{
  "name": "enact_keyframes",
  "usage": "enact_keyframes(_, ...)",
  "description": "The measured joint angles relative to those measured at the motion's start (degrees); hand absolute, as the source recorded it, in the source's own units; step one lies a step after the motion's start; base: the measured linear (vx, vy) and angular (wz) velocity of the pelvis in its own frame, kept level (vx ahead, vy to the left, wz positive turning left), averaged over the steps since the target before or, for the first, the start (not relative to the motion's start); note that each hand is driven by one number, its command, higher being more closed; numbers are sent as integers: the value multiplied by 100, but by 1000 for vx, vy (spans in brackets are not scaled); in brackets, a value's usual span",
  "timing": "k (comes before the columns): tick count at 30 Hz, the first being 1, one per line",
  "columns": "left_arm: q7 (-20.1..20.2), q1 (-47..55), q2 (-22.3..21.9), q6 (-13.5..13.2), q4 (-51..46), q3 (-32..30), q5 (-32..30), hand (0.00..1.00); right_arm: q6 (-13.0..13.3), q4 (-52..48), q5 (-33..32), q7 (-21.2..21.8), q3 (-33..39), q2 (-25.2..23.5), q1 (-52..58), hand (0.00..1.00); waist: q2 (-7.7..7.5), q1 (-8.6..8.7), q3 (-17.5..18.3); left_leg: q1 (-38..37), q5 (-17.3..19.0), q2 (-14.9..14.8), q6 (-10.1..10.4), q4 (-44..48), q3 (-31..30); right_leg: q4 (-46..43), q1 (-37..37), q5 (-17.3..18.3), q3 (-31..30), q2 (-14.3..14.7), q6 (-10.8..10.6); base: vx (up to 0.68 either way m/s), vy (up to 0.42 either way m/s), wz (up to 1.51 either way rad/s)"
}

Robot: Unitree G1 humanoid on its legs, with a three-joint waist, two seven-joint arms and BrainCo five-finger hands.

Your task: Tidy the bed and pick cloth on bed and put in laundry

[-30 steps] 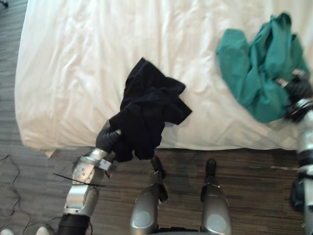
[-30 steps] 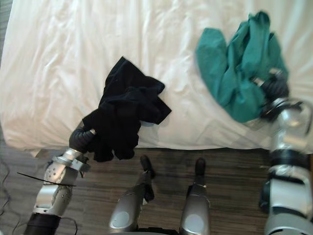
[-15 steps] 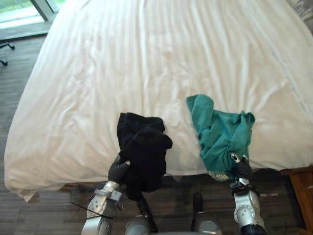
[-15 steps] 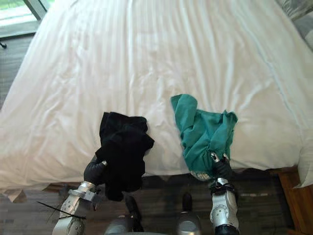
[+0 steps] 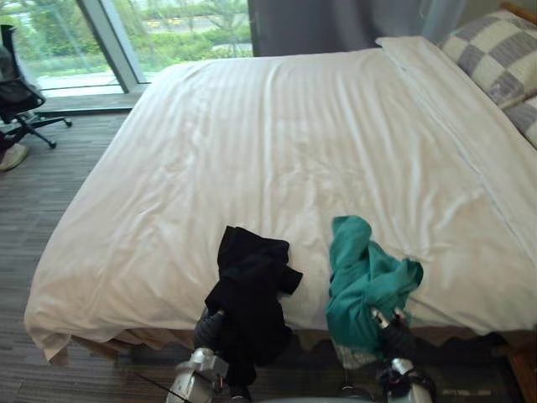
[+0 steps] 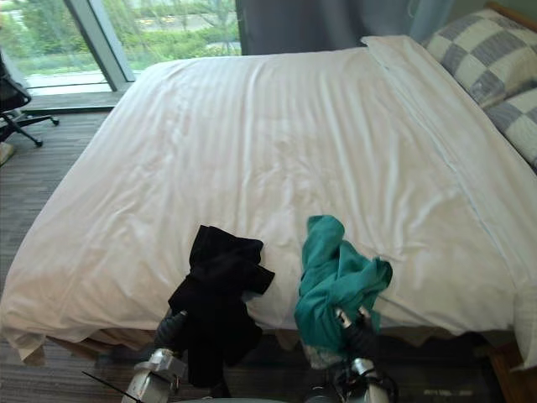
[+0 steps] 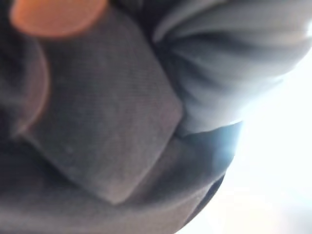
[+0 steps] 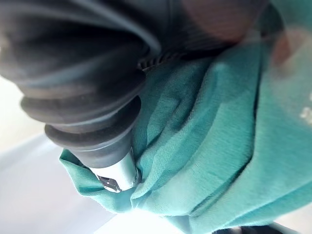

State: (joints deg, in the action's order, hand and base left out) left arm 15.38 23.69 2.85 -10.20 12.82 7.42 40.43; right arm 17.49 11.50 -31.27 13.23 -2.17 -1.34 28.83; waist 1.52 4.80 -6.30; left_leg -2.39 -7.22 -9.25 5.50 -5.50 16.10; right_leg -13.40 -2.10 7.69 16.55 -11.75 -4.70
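Black cloth bunched in left robot hand; teal cloth crumpled, probably gripped.

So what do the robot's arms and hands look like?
The left robot hand and the right robot hand each wear a dark cover over the back and wrist. Seen close up, that ribbed cover looks like stacked rubbery rings, with a silver finger coming out beneath it. The left arm and right arm are shiny silver-grey metal.
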Motion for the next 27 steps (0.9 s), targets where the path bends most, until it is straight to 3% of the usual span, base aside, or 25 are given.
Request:
enact_keyframes(2, -41, 22, 10, 3, 377, 158, -3, 100, -65, -29, 50, -56, -353, -52, 371, 100, -34, 124, 45, 161, -51, 58, -66, -2, -644, -737, 267, 316, -768, 70, 243, 103, -45, 170)
enact_keyframes(3, -48, 69, 46, -6, 490, 159, -5, 100, -71, -32, 112, -34, -532, -117, 523, 100, -207, 113, 135, 287, -94, 159, -113, -3, -928, -679, 272, 568, -1114, 157, 251, 87, -88, 145)
enact_keyframes(4, -46, 132, 82, -25, 565, 143, -1, 100, -51, -31, 174, 2, -653, -136, 615, 100, -376, 79, 198, 359, -127, 289, -119, -4, -1059, -548, 217, 772, -1192, 127, 200, 78, -151, 141)
enact_keyframes(5, -53, 265, 60, -22, 784, 97, 52, 100, -52, 54, 271, 143, -795, -100, 658, 100, -499, 18, 287, 388, -154, 433, -112, -34, -1197, -392, 3, 983, -1044, -32, -229, 35, -145, 116)
enact_keyframes(9, -49, 816, -162, -44, 761, 93, 456, 100, -44, 51, 554, 397, -1055, 247, 531, 100, -222, -259, 331, 521, -140, 429, -93, -17, -1270, -267, -313, 1012, -451, -67, -335, 31, -73, 75)
enact_keyframes(11, -43, 943, -237, -141, 651, 88, 554, 100, -45, 44, 676, 404, -1197, 367, 517, 100, -152, -293, 351, 631, -229, 454, -218, -3, -1266, -209, -487, 1023, 4, -100, -373, 66, -50, 135)
enact_keyframes(13, -46, 968, -273, -164, 478, 94, 667, 100, -48, 25, 742, 349, -1299, 381, 547, 100, -77, -228, 333, 780, -65, 482, -619, 17, -713, 38, -932, 967, 881, -170, -457, 104, -46, 200)
enact_keyframes(14, -50, 858, -242, -166, 456, 99, 674, 100, -47, 1, 742, 240, -1326, 388, 566, 100, -113, -258, 287, 913, 305, 539, -1139, 262, -151, 229, -1252, 850, 1438, -238, -464, 133, -25, 177)
enact_keyframes(15, -51, 837, -243, -179, 440, 101, 680, 100, -47, -13, 742, 193, -1324, 416, 553, 100, -99, -284, 262, 959, 425, 529, -1308, 379, 86, 220, -1339, 830, 1616, -252, -443, 164, -11, 239)
enact_keyframes(16, -65, 820, -246, -169, 442, 140, 680, 100, -47, -48, 742, 49, -1266, 506, 528, 100, 34, -257, 242, 1096, 787, 518, -1861, 627, 432, 29, -1513, 744, 2127, -257, -311, 84, 16, 200)
enact_keyframes(17, -77, 685, -290, -152, 538, 206, 679, 100, -42, -44, 742, 0, -1142, 625, 472, 100, 281, -215, 172, 1111, 1061, 476, -2200, 650, 493, -524, -1382, 698, 2314, -324, -199, 82, 16, 249)
enact_keyframes(18, -78, 577, -389, -137, 541, 189, 669, 100, -25, 83, 745, -105, -1033, 750, 197, 100, 499, -161, 74, 1204, 1253, 256, -2043, 769, 760, -135, -1152, 925, 2183, -23, -153, 18, 39, 193)
enact_keyframes(19, -69, 509, -265, -148, 512, 62, 668, 100, -18, 156, 758, -199, -1012, 697, 69, 100, 288, -173, -14, 1323, 1179, 256, -1874, 1247, 1224, 459, -1214, 710, 2301, -75, -339, 40, -2, 161)
enact_keyframes(20, -92, 497, -269, -129, 581, 83, 668, 100, -25, 216, 768, -246, -964, 697, 64, 100, 300, -167, 7, 1305, 1145, 181, -1693, 1488, 1419, 496, -1290, 662, 2528, -71, -314, 170, -5, 97)
enact_keyframes(21, -92, 555, -307, -138, 576, 122, 650, 100, -22, 263, 784, -323, -918, 704, 14, 100, 297, -253, 9, 1051, 932, 243, -1204, 1614, 1587, 479, -1336, 632, 2626, -92, -365, 299, -10, 72)
enact_keyframes(22, -91, 648, -362, -139, 571, 162, 607, 100, -21, 291, 784, -325, -917, 712, -15, 100, 317, -225, 2, 748, 617, 350, -836, 1250, 1577, 465, -1402, 623, 2772, -11, -384, 311, 30, 70)
enact_keyframes(24, -174, 629, -364, -143, 573, 275, 516, 100, -199, 384, 713, -296, -917, 695, -98, 100, 163, -266, -71, 524, 167, 572, -886, 638, 1306, 9, -1424, 490, 3027, -170, -474, 167, 32, 83)
enact_keyframes(25, -180, 625, -347, -155, 569, 289, 471, 100, -258, 415, 704, -293, -920, 685, -121, 100, 153, -263, -79, 491, 148, 581, -910, 588, 1209, -206, -1410, 446, 3070, -214, -435, 149, 17, 89)
enact_keyframes(27, -188, 577, -163, -216, 569, 380, 380, 100, -314, 608, 711, -284, -965, 616, -240, 100, 57, -258, -154, 352, 185, 547, -961, 540, 703, -1744, -1135, 363, 2987, -621, 29, 179, -17, 97)
